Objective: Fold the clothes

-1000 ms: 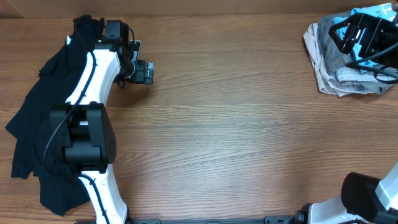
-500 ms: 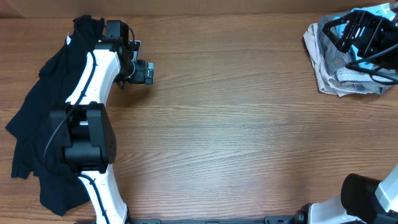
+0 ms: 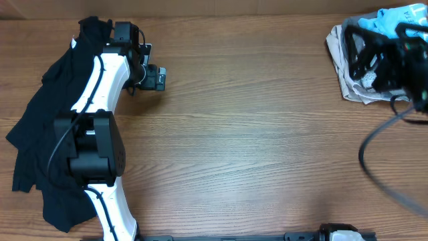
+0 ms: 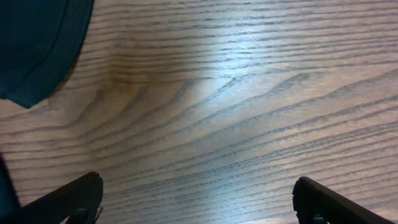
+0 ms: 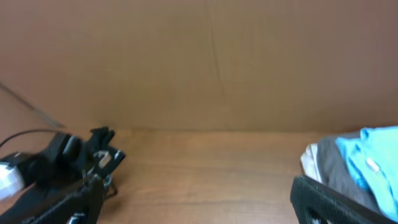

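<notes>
Two grippers, both spread wide and empty. We see the left gripper (image 4: 198,184) over bare table (image 4: 249,93) beside the black shirt (image 3: 37,134). The right gripper (image 5: 196,186) hangs by the far-right pile (image 3: 348,84), blue shirt (image 3: 394,16) on top.

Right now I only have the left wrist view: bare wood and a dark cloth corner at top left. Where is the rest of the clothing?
Observer: The black T-shirt lies along the left edge of the table, partly under the left arm.
Operator: Anything else to fold?
Observer: A heap in the far right corner, with a light blue T-shirt on top.
Operator: And the right gripper?
Observer: The right gripper is open and empty; the overhead view shows it blurred over that heap.
</notes>
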### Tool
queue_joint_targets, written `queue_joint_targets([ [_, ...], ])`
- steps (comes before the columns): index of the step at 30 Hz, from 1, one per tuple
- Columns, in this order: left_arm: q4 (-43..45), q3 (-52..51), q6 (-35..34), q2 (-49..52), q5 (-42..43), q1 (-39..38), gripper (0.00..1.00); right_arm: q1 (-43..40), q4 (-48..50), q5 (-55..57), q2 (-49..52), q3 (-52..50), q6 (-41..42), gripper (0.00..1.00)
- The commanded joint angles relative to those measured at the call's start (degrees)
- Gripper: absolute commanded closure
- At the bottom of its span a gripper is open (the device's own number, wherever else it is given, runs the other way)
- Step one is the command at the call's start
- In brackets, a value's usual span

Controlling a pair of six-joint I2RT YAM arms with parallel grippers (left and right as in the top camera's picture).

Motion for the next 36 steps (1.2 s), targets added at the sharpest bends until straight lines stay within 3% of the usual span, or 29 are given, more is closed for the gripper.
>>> queue_joint_targets([
  [1, 0.11, 0.26, -0.72, -1.62, 0.61, -0.44, 0.0, 0.0, 10.43, 1.73, -10.86, -20.33, 0.02, 0.0],
  [10, 0.11, 0.26, -0.72, -1.62, 0.61, -0.52, 0.0, 0.0, 37.66, 0.09, -38.27, -66.58, 0.09, 0.0],
  [17, 0.11, 0.26, -0.72, -1.62, 0.59, -0.48, 0.0, 0.0, 53.16, -0.94, -56.89, -95.06, 0.52, 0.0],
  [23, 0.11, 0.26, -0.72, -1.6, 0.61, -0.48, 0.0, 0.0, 60.92, -0.92, -65.16, -107.03, 0.83, 0.0],
  [29, 0.11, 0.26, -0.72, -1.62, 0.59, -0.48, 0.0, 0.0, 60.83, -0.61, -71.47, -112.19, 2.23, 0.0],
  [36, 0.11, 0.26, -0.72, -1.62, 0.59, -0.48, 0.0, -0.17, 60.19, 0.37, -71.41, -115.19, 2.21, 0.0],
])
